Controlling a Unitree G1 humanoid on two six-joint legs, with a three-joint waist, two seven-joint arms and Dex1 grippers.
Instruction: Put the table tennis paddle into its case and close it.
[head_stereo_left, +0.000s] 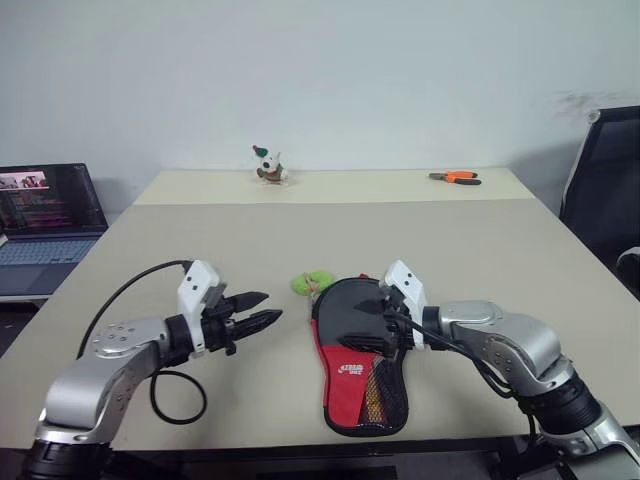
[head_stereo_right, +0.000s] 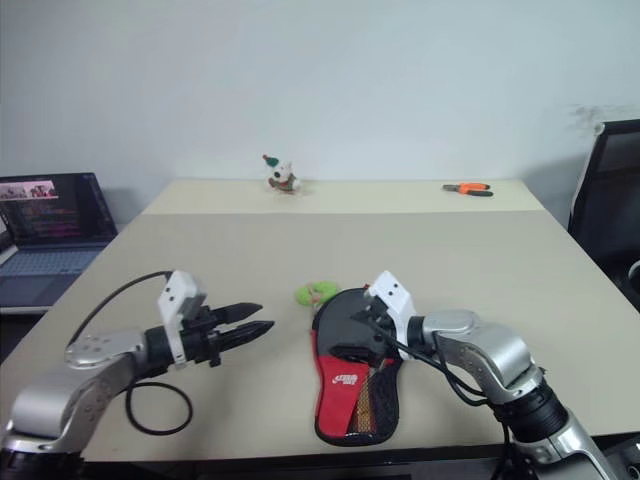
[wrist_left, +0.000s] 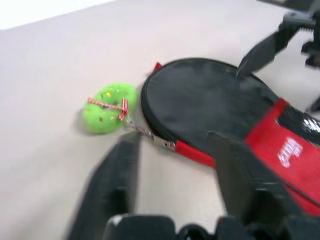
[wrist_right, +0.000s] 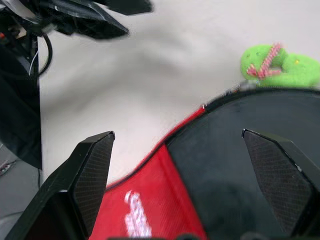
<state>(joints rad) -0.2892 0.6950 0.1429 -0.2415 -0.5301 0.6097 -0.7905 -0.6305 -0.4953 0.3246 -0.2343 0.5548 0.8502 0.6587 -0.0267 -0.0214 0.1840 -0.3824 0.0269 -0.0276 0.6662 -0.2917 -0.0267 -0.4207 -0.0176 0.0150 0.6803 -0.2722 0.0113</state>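
Lying flat on the beige table (head_stereo_left: 480, 240), near the front edge, is the case (head_stereo_left: 355, 350), black round end pointing away from the robot and the red panel with its small logo and mesh pocket toward it. It looks zipped shut around the round end, and I can't see the paddle anywhere outside it, so can't say for sure from here whether it's inside. The green pom-pom zipper pull (head_stereo_left: 312, 283) sits on the table just past the case's far left edge, joined to the zip by a short chain. The right gripper (head_stereo_left: 383, 311) hovers over the black part of the case with its fingers spread wide apart and nothing between them; whether a fingertip touches the fabric I can't tell. The left gripper (head_stereo_left: 262, 309) is off to the left of the case, clear of it, pointing toward it, fingers parted with nothing in them. Other stuff around: a laptop (head_stereo_left: 45, 215) off the table's left side, a little toy figure (head_stereo_left: 268, 165) and orange-handled pliers (head_stereo_left: 456, 177) at the far edge, a black chair (head_stereo_left: 605, 190) on the right.
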